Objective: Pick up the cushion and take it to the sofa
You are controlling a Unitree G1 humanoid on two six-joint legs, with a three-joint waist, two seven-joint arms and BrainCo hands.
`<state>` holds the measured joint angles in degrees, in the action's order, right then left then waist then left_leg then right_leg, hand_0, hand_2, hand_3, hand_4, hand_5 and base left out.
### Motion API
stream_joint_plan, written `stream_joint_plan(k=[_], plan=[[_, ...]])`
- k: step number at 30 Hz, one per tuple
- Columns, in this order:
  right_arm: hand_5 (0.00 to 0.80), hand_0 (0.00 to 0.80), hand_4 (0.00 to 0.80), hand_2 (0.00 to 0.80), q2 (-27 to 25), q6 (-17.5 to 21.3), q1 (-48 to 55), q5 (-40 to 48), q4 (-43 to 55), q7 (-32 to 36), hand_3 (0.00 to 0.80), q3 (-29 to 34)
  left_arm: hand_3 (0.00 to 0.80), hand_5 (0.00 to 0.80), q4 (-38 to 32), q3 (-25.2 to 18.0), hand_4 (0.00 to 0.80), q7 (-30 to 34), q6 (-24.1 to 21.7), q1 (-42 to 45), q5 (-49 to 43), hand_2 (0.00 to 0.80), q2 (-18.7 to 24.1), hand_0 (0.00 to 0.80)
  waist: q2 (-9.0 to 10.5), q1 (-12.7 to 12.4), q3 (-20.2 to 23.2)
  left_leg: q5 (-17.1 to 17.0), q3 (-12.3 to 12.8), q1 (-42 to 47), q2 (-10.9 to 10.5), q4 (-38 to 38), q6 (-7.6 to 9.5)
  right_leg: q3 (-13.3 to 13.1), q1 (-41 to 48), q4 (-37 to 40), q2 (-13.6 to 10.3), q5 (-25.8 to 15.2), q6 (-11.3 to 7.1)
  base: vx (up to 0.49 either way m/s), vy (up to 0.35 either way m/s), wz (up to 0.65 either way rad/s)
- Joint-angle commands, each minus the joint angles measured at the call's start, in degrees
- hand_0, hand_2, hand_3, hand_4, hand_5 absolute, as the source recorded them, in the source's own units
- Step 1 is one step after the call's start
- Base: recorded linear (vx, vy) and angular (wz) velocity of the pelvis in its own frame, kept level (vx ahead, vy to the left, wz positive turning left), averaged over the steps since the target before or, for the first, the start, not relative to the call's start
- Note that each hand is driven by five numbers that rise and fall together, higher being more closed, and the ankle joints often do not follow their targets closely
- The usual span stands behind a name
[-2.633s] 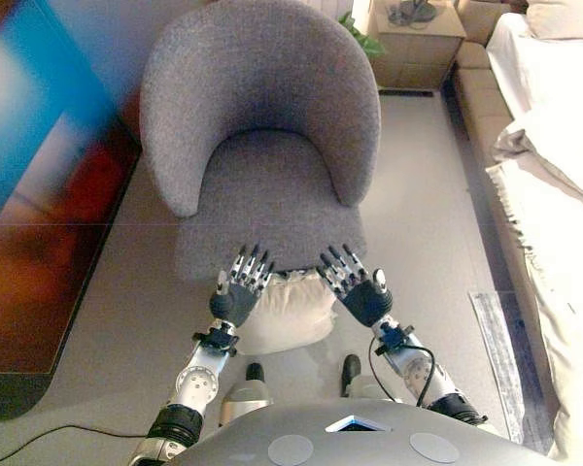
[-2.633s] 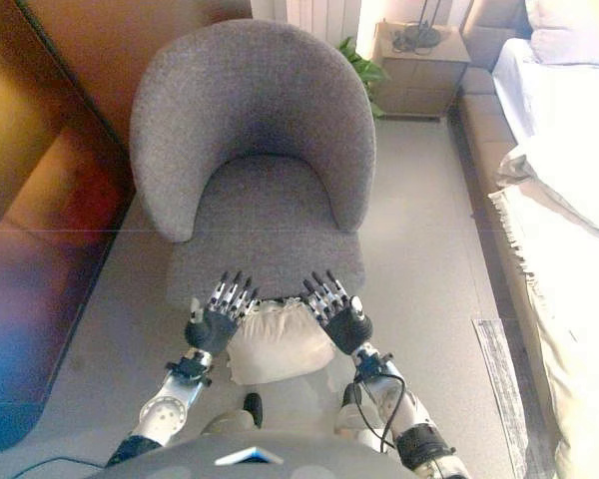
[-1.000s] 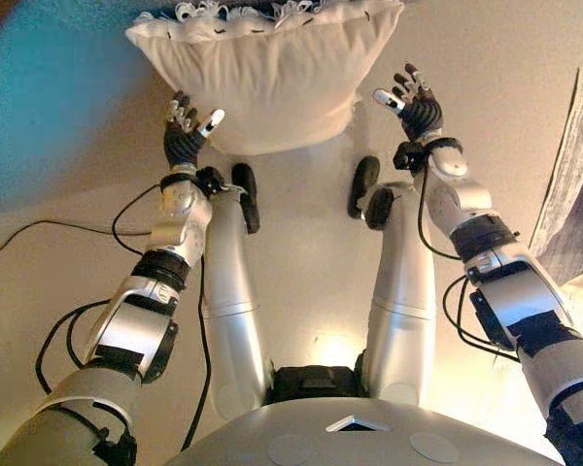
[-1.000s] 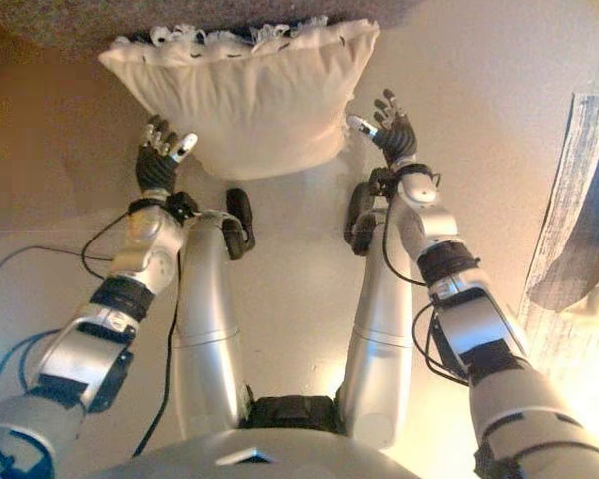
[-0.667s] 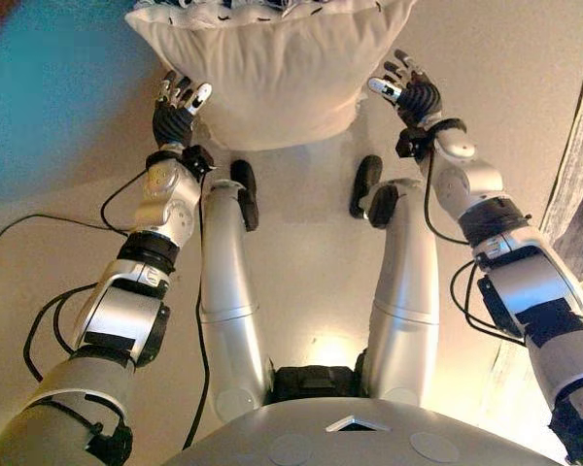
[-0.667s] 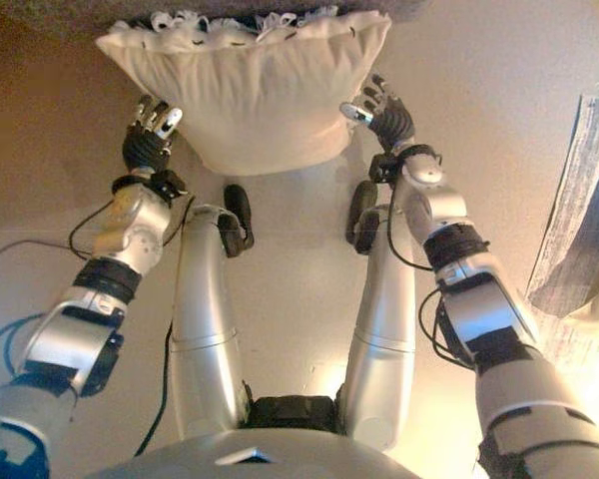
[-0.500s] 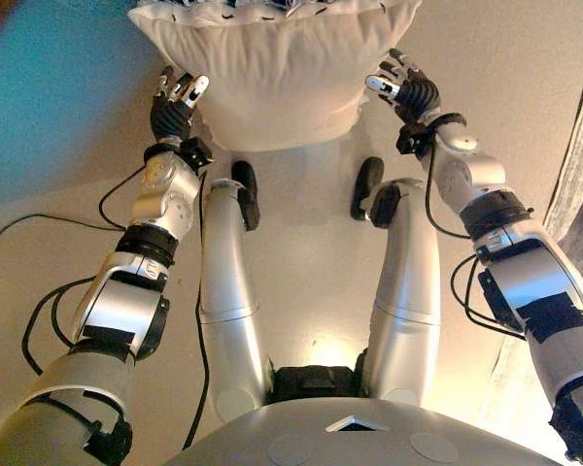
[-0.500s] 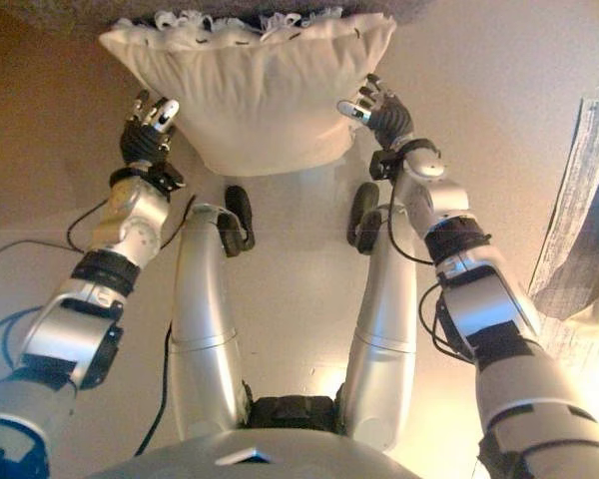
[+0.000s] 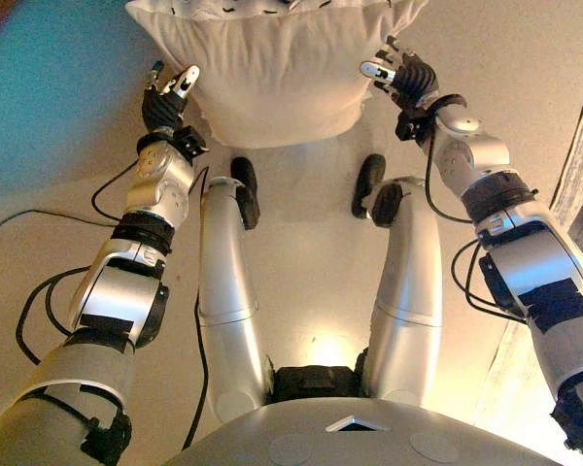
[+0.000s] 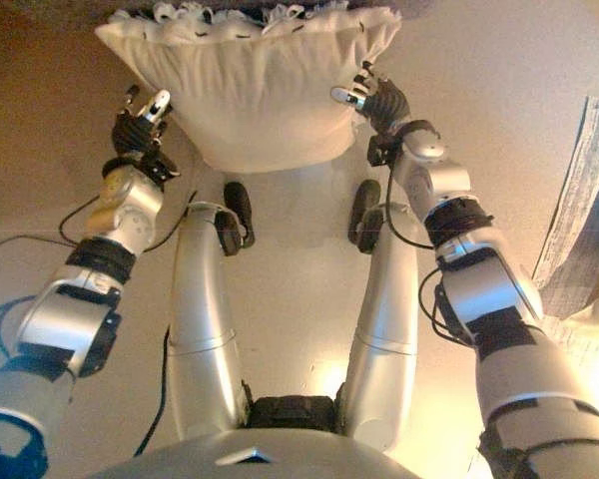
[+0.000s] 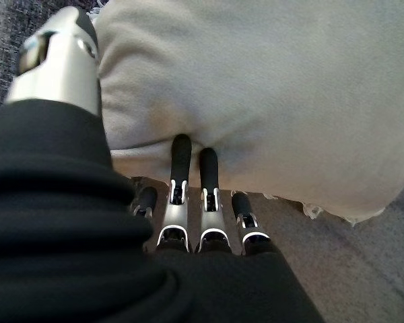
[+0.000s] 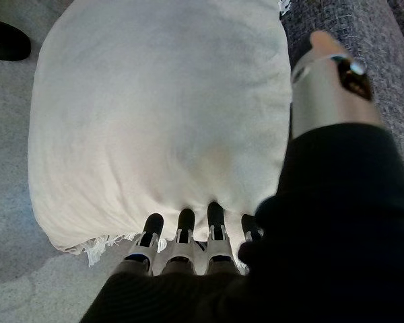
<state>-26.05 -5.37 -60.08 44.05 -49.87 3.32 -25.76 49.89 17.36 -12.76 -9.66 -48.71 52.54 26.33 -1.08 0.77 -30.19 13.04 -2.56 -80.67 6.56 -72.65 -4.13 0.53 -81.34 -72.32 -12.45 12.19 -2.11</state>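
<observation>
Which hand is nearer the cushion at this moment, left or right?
Neither clearly: both touch it. The left hand presses its straight fingers into one side of the cushion, and the right hand presses into the opposite side.

A pale beige floor [image 9: 301,291] is filling most of the head views, catching warm light that is pooling near the lower middle. A grey woven armchair base [image 12: 363,40] is showing at the far edge of the scene. A fringed pale cloth [image 10: 589,210] is lying along the right side of the floor. A blue-tinted glare is washing over the floor at the upper left of the left eye view.
</observation>
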Motion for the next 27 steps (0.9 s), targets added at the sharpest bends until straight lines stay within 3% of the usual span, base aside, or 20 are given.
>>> stream_joint_plan(k=[1,10,17,18,19,20,21,27], plan=[[0.000,0.000,0.000,0.000,0.2,0.3,-5.3,1.1,-0.5,1.8,0.000,-2.3,0.000,0.000,2.1,1.6,0.000,0.4,1.1,-5.5,-2.9,0.000,0.1,0.000,-3.51,1.0,0.4,-0.7,4.3,0.8,1.1,1.0,1.55,-2.9,3.2,4.2,-1.4,-4.6,-0.99,0.010,0.048,0.01],[0.000,0.000,0.000,0.000,1.4,-1.0,-8.0,-0.6,0.0,5.4,0.000,-5.3,0.000,0.000,3.8,6.0,0.000,3.3,1.6,-11.4,-5.5,0.000,0.2,0.000,-3.81,1.7,0.4,-1.2,5.1,1.7,1.2,1.9,1.75,-3.5,4.2,6.0,-1.1,-6.0,-1.19,0.008,0.022,0.00],[0.000,0.000,0.000,0.000,3.8,-1.0,-9.3,-1.7,2.6,3.5,0.000,-7.1,0.000,0.000,2.9,9.0,0.000,7.5,1.4,-15.0,-6.3,0.000,-2.3,0.000,-4.08,2.0,0.4,-1.6,5.9,2.1,1.3,2.8,2.04,-4.1,4.9,7.4,-0.8,-6.9,-1.35,0.000,0.000,0.00],[0.417,0.417,0.417,0.417,4.0,-1.2,-9.3,-2.2,2.8,3.0,0.417,-7.1,0.201,0.201,2.7,9.1,0.201,8.3,1.4,-15.2,-6.2,0.201,-2.5,0.201,-4.07,2.1,0.4,-1.6,6.0,2.1,1.3,2.8,2.05,-4.1,5.0,7.5,-0.9,-7.0,-1.41,0.000,0.000,0.00],[0.734,0.734,0.734,0.734,4.3,-1.8,-9.5,-4.5,2.8,1.8,0.734,-7.4,0.515,0.515,2.4,9.5,0.515,10.1,1.4,-15.7,-6.1,0.515,-3.0,0.515,-4.06,2.1,0.4,-1.7,6.0,2.3,1.3,3.0,2.06,-4.2,5.2,7.8,-0.8,-7.2,-1.48,0.000,0.000,0.00],[0.800,0.800,0.800,0.800,4.3,-2.0,-9.6,-5.3,2.8,1.7,0.800,-7.5,0.696,0.696,2.3,9.7,0.696,10.9,1.4,-15.9,-6.1,0.696,-3.2,0.696,-4.05,2.1,0.4,-1.7,6.1,2.3,1.3,3.1,2.08,-4.2,5.2,8.0,-0.8,-7.4,-1.50,0.000,0.000,0.00],[0.800,0.800,0.800,0.800,4.3,-2.2,-9.8,-6.1,2.7,1.7,0.800,-8.0,0.800,0.800,1.7,10.2,0.800,11.7,1.2,-16.3,-6.3,0.800,-3.6,0.800,-4.09,2.2,0.4,-1.7,6.2,2.3,1.3,3.4,2.13,-4.2,5.3,8.4,-0.9,-7.6,-1.54,0.000,0.000,0.00],[0.800,0.800,0.800,0.800,4.7,-1.7,-9.6,-4.5,2.6,1.0,0.800,-7.9,0.800,0.800,1.3,10.5,0.800,9.3,1.5,-16.6,-6.8,0.800,-4.0,0.800,-4.08,2.2,0.4,-1.6,6.4,2.8,1.3,3.8,2.26,-4.2,6.0,9.3,-0.5,-8.0,-1.58,-0.002,-0.001,-0.01]])
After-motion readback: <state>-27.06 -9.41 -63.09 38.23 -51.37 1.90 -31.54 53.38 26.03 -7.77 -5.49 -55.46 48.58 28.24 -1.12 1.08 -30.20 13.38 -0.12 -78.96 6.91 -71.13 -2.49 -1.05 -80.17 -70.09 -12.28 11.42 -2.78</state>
